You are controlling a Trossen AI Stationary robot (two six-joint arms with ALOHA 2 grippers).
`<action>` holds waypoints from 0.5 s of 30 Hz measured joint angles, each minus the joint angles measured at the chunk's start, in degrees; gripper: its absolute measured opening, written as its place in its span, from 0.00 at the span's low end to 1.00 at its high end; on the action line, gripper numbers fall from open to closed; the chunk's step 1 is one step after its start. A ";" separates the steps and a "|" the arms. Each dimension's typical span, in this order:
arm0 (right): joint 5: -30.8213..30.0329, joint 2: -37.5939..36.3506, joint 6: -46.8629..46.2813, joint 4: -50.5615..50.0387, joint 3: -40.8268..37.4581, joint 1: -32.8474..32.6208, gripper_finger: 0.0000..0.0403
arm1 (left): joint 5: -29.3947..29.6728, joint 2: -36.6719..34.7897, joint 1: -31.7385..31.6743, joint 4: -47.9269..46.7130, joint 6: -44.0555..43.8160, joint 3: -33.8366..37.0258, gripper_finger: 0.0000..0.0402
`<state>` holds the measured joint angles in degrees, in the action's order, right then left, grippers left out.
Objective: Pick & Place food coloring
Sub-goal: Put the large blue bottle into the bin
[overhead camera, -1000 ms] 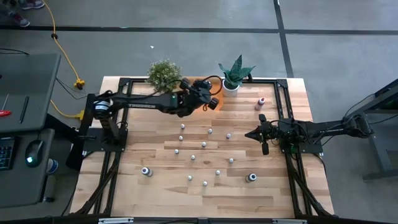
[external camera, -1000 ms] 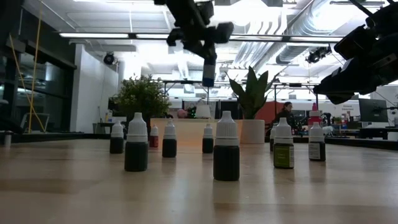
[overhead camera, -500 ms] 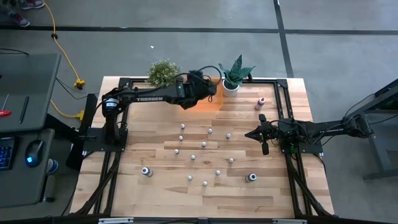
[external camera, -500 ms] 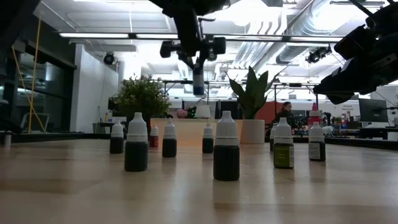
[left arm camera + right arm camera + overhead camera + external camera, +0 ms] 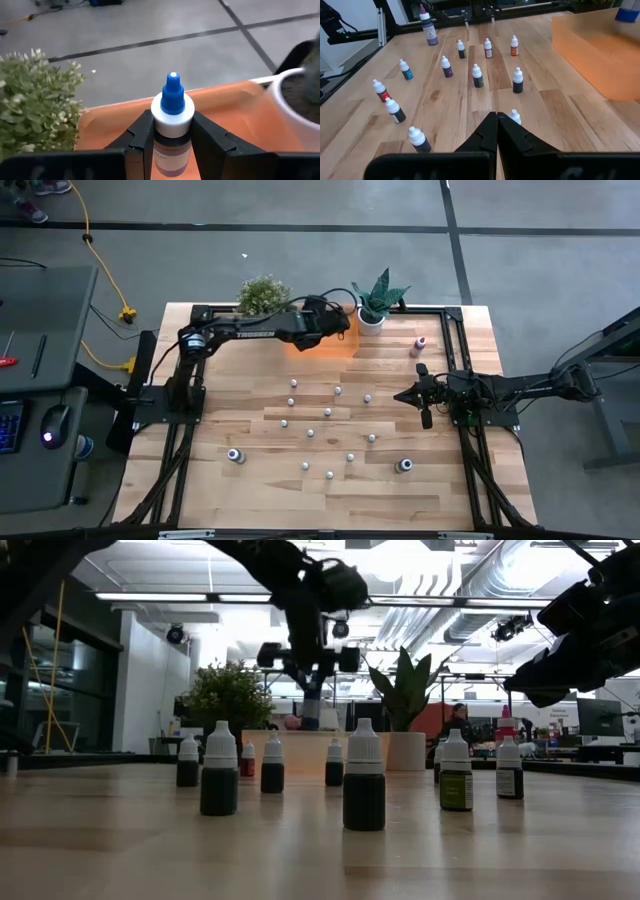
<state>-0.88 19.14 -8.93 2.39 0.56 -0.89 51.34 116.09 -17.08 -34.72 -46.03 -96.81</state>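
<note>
A: Left gripper [image 5: 171, 142]? Clamped on a small blue-capped bottle with a white collar and purplish body [image 5: 171, 127], held upright between both dark fingers [image 5: 142, 140].

B: Beyond those jaws, a shallow orange plastic tray [image 5: 235, 107]; the visible floor of it bare. To one side of the jaws a bushy pale-green potted plant [image 5: 32, 107], to the other the rim of a white pot [image 5: 292, 97].

A: From above, left gripper [image 5: 335, 323] out over that orange tray [image 5: 345, 345] at the table's far edge, between the bushy plant [image 5: 263, 295] and the spiky-leaved plant in the white pot [image 5: 378, 302].

B: Right gripper [image 5: 496, 120]? Jaws pressed together, nothing between them.

A: Ahead of those jaws, scattered tiny white-capped bottles [image 5: 518, 81] standing upright on the light wooden table [image 5: 560, 115]; one white cap [image 5: 514, 116] just beside the tips. Farthest off, a taller purple-capped bottle [image 5: 427, 25].

B: Overhead, right gripper [image 5: 418, 397] near the table's right side, with a pink bottle [image 5: 420, 344] apart from it toward the far edge.
</note>
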 joint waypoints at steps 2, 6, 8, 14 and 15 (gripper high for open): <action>0.00 0.00 0.00 -0.02 0.01 -0.01 0.00 | 0.10 0.33 -0.33 0.31 -1.06 0.01 0.24; 0.00 -0.02 0.00 0.00 0.00 -0.01 0.00 | 2.09 1.82 -0.66 -0.13 -4.11 0.01 0.24; 0.02 -0.02 0.00 0.00 0.00 -0.02 0.00 | 2.77 2.46 -0.67 0.41 -6.09 0.27 0.24; 0.02 -0.02 0.00 -0.02 0.00 -0.02 0.00 | 5.12 3.99 -1.06 0.20 -12.61 2.12 0.24; 0.01 -0.02 0.00 -0.02 0.01 0.00 0.00 | 5.48 4.21 -1.09 0.07 -13.21 2.26 0.24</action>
<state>-0.87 19.11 -8.93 2.37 0.57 -0.89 56.82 120.30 -18.17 -34.65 -59.24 -94.54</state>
